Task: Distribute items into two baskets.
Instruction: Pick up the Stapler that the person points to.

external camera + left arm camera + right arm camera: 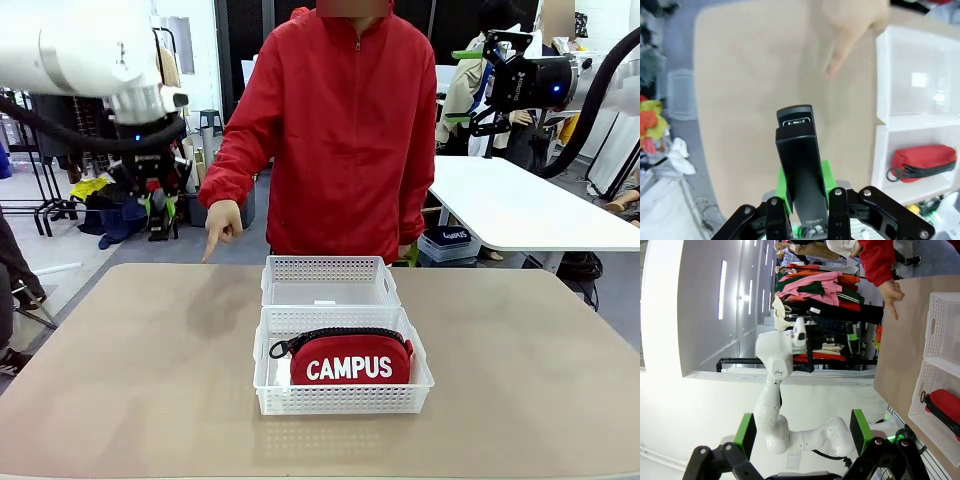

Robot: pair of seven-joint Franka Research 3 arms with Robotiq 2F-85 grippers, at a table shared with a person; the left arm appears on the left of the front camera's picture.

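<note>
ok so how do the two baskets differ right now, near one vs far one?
Contents: the near basket holds the red CAMPUS pouch, while the far basket looks empty.
Position: the near basket sits on the robot's side and the far basket sits just behind it, their long sides against each other.
Shared: both are white, rectangular and lattice-walled, seemingly the same size, and lined up mid-table.

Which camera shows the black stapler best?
Left wrist view: the stapler sits close up, clamped in the left gripper. Front view: a small dark sliver in that gripper. Right wrist view: too distant to tell.
</note>
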